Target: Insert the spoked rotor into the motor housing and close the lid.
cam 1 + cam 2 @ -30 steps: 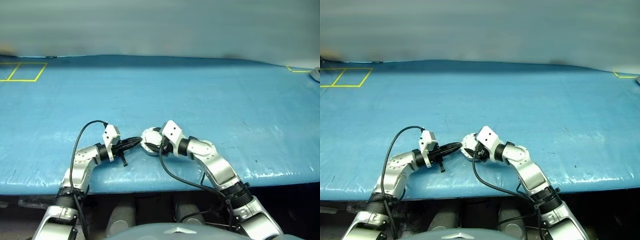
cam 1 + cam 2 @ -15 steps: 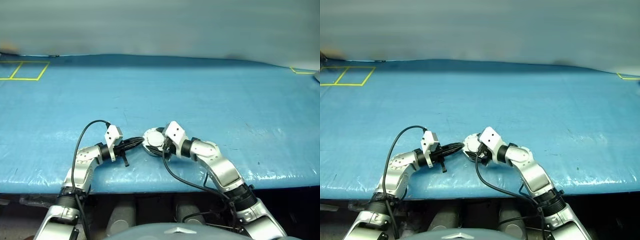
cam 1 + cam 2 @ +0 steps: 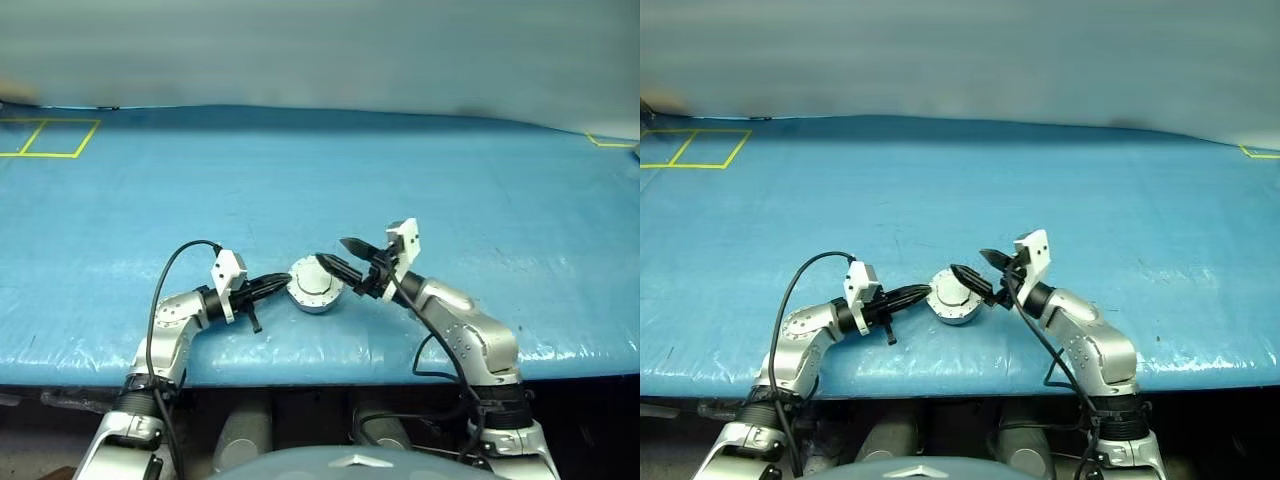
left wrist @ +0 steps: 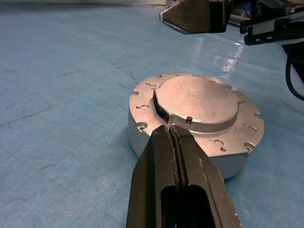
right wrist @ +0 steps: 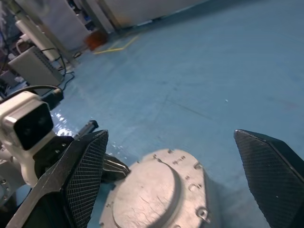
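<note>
So the motor housing is sitting on the blue table right at the tips of your left gripper, and from what I can see the lid is already down flat on top of it. No copper windings showing and no spoked rotor showing anywhere, so my guess is the rotor's already inside and you're basically at the wrap-up step.

Your left gripper's fingers are pressed together with nothing between them, and the tips touch or nearly touch the housing's near edge, right by the little notch in the lid. I can't tell if they're actually pushing on it.

Your right gripper is on the opposite side of the housing with its fingers spread wide, holding nothing. The lower fingertip hangs just over the lid's far edge, the other one is up in the air. In the right wrist view the housing sits between and below the two pads.

If I were you I'd check that the lid is seated all the way round before backing off. It looks flush from here, and the far rim is in plain view below the right fingers. If it needs a nudge, press straight down near the lid's centre with a flat finger pad while the left tips keep the housing from sliding. Don't push sideways, this thing looks like it'd skate on that table easily.
</note>
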